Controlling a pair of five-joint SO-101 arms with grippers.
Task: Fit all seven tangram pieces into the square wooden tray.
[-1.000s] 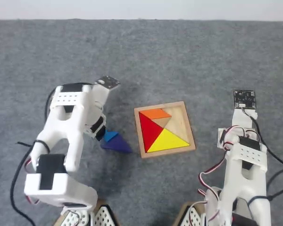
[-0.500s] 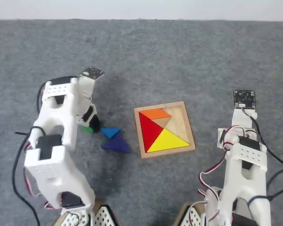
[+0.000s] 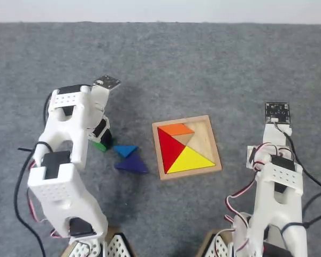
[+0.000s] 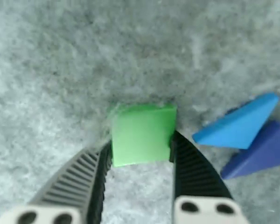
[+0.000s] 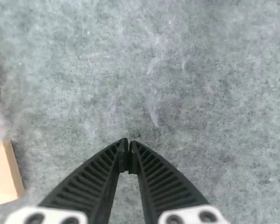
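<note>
beyond the grey felt point(image 3: 203, 64) runs a pale strip point(image 3: 160, 10).

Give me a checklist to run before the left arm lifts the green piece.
1. Green piece between the left gripper fingers: ok, one touches each side.
2. Green piece apart from the blue piece: ok, a gap shows.
3. Room in the tray: ok, bare wood is left inside.
4. Right gripper out of the path: ok, shut, off to the tray's side.
5. Grip firm enough to lift: cannot tell.
</note>
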